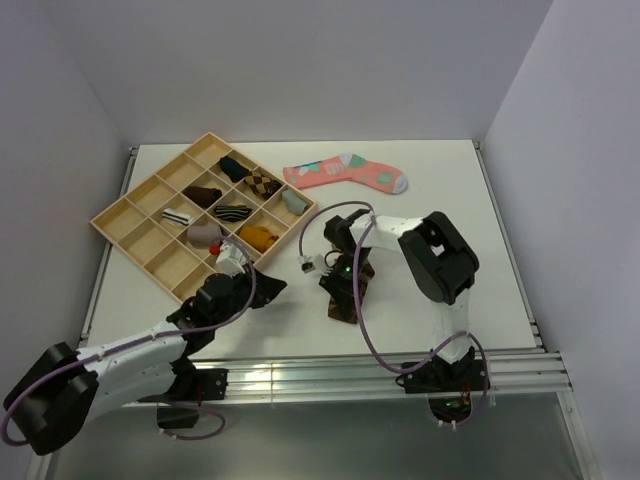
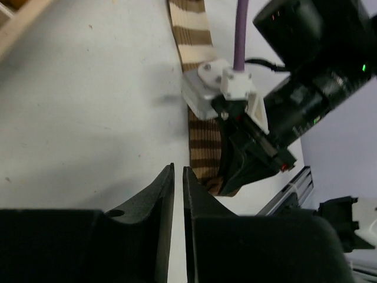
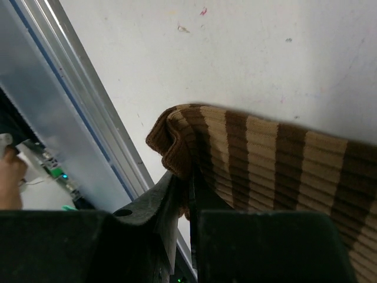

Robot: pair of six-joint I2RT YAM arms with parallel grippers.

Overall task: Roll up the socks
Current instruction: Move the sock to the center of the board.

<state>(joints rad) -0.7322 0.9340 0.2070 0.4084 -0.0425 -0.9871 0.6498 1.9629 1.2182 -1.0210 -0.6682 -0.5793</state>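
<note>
The brown sock (image 3: pixel 265 153) lay mostly unrolled right of the wooden tray (image 1: pixel 150 178), its end (barely folded) pinched by the right gripper (image 3: pixel 188 194), the left gripper (image 2: pixel 178 177) jaws nearly together, empty; rolling seemed hardly begun.

Top view now: soft, even light from above, and the white worktop (image 1: pixel 450 175) is bright with only faint shadows under the arms. Pale glare streaks the metal rail (image 1: pixel 350 375). On the left wrist view, the left claw (image 2: pixel 178 172) is a black, blurred silhouette. On the right wrist view, the brown sock (image 3: pixel 265 159) shows crisp ribbing, and the right claw (image 3: pixel 189 183) is dark and soft.
</note>
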